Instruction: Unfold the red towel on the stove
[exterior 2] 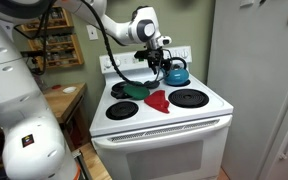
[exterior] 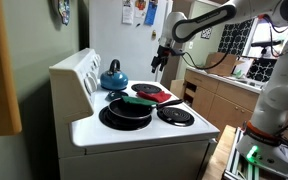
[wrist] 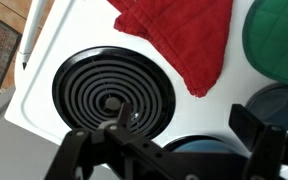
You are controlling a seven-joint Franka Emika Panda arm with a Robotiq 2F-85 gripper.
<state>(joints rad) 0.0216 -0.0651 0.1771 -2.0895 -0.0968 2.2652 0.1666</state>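
Red towel (wrist: 179, 40) on white stove (wrist: 74, 30)

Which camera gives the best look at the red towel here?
An exterior view is best: there the whole red towel shows, folded, on the stove between burners. The wrist view has the towel large but cropped at the top edge. In an exterior view the towel is small and foreshortened.

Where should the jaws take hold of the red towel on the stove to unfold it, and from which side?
Probably its pointed corner: the red towel tapers to a free tip on the white top of the stove between burners, clear of the green item. Come straight down from above with the open gripper, since it lies flat.
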